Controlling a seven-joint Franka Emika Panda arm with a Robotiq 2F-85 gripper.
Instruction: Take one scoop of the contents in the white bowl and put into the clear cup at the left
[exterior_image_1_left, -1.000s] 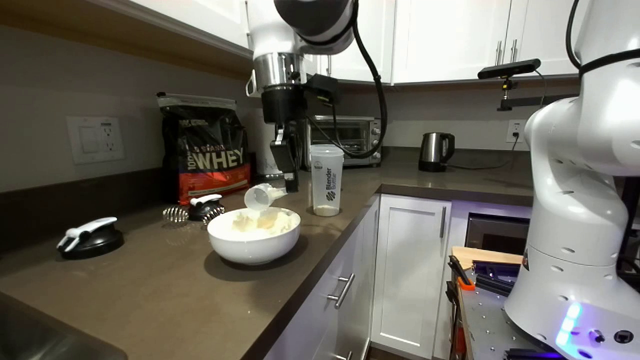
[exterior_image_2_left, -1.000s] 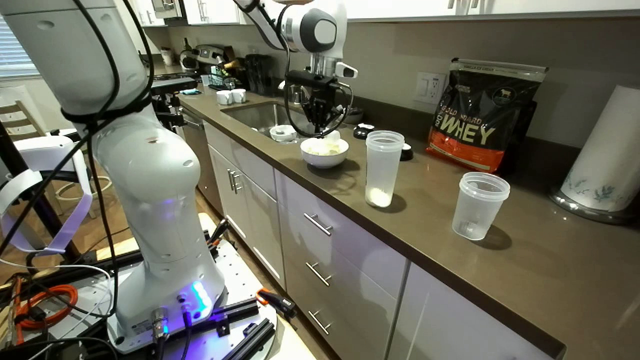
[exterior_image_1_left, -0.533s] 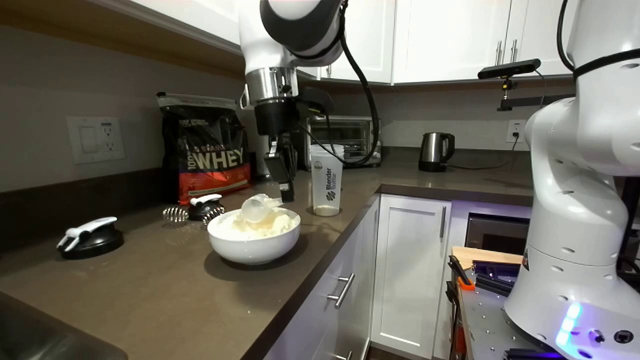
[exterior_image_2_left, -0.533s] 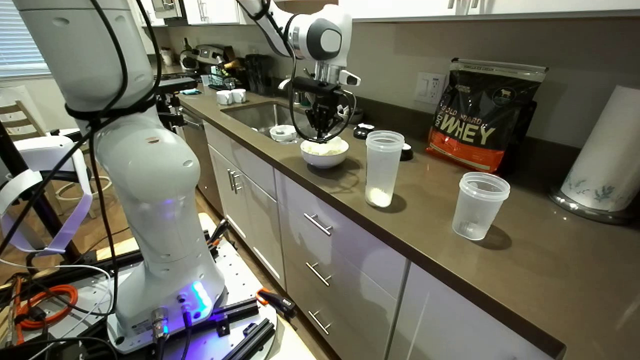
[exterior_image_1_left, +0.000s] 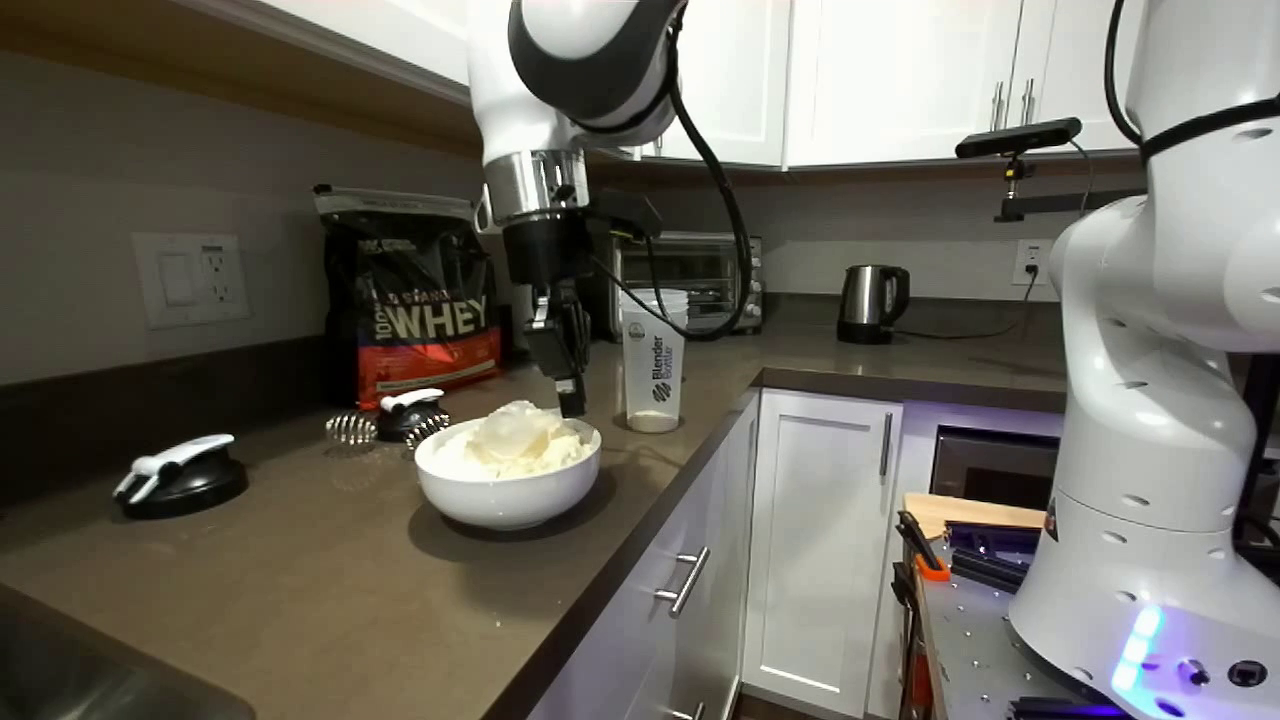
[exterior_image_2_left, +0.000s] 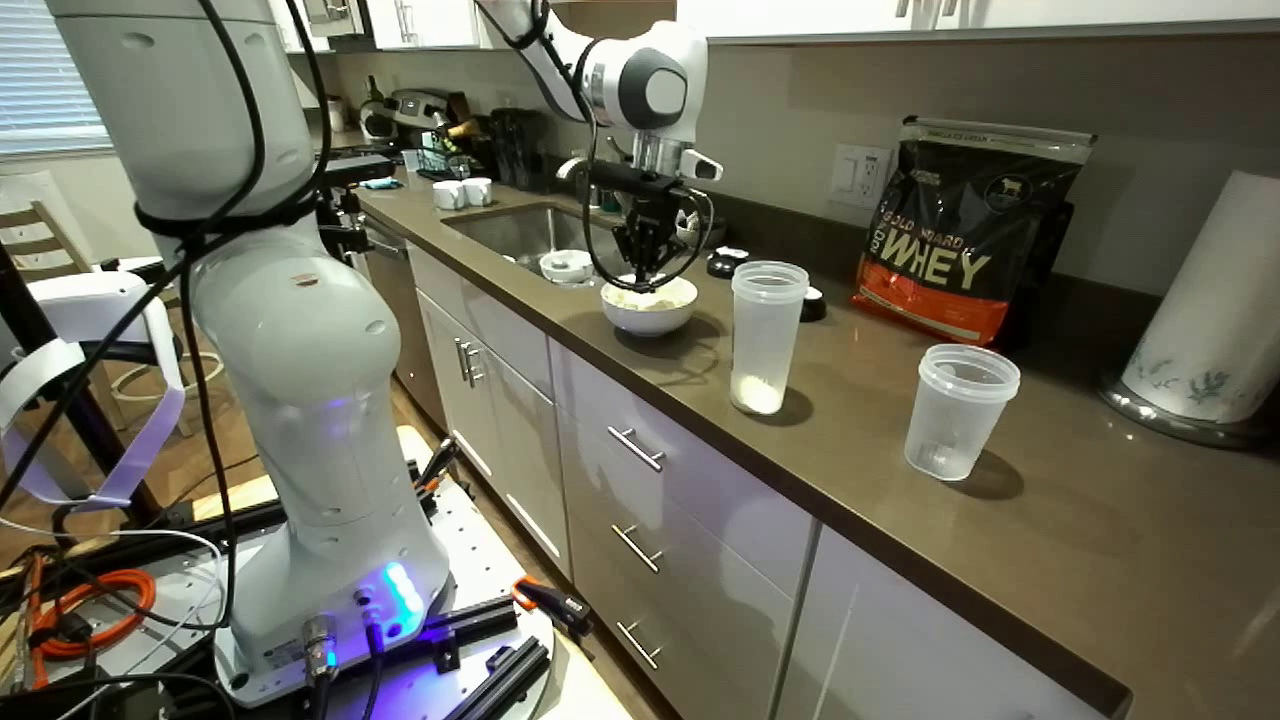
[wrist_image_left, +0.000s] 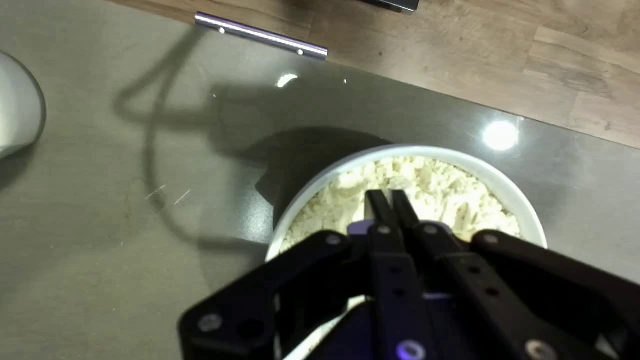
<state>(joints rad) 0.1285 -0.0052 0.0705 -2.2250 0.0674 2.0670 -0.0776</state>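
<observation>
We find the wide, shallow, round glossy white bowl (exterior_image_1_left: 508, 500) upright on the smooth brown desk (exterior_image_1_left: 300, 590), near its front edge, in both exterior views. It is filled with a soft, lumpy mound of cream-coloured powder (wrist_image_left: 450, 180). Above it, pointing down, is the black two-fingered tool (wrist_image_left: 388, 195), its slim fingers drawn together, closed and gripping the handle of a small translucent plastic scoop (exterior_image_1_left: 513, 437). The round end of the scoop sits in the powder, inside the rim of the bowl; the handle is mostly hidden, and we cannot tell how full the scoop is.

The tall, narrow, see-through plastic cup (exterior_image_2_left: 768, 330) stands upright near the bowl, and we can see a shallow layer of pale powder at its bottom. In an exterior view a shorter clear plastic cup (exterior_image_2_left: 958, 420) stands upright, farther from the bowl than the tall one.

By the wall we see a large black and orange whey bag (exterior_image_1_left: 420, 340) with gold lettering. In front of it lies a round black lid with a white flip top (exterior_image_1_left: 405, 415), a coiled steel wire ball (exterior_image_1_left: 350, 430) just beside it. Farther back on the desk are a silver toaster oven (exterior_image_1_left: 705, 275) and a small steel and black kettle (exterior_image_1_left: 868, 300).
</observation>
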